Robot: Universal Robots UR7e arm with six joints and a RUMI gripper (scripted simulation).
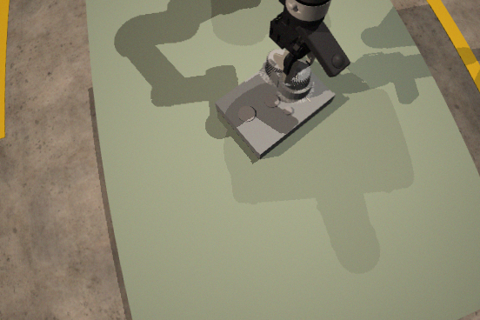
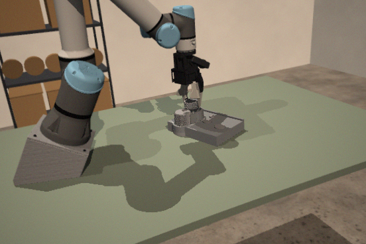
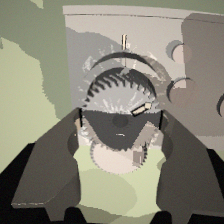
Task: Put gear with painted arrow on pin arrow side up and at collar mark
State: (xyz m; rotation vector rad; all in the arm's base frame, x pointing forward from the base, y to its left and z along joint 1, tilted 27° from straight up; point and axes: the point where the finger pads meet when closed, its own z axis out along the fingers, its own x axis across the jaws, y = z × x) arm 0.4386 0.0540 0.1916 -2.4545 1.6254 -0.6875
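My gripper [image 1: 292,74] is shut on the loose gear [image 1: 300,78], gripping it by its toothed rim over the far corner of the grey base plate [image 1: 274,110]. In the wrist view the gear [image 3: 120,112] sits between the two fingers, arrow side up, and its pale arrow [image 3: 141,108] points to the right and a little up. The collar [image 3: 125,56] shows as a ring just beyond the gear, and its mark [image 3: 124,41] is a short pale line at the top. The pin is hidden under the gear. From the side, the gear [image 2: 190,104] hangs a little above the plate [image 2: 209,126].
A second gear [image 1: 271,66] stands fixed on the plate right beside the held one; it also shows in the side view [image 2: 182,117]. Round recesses [image 1: 246,112] lie on the plate's near half. The arm's base [image 2: 56,155] stands at the mat's left end.
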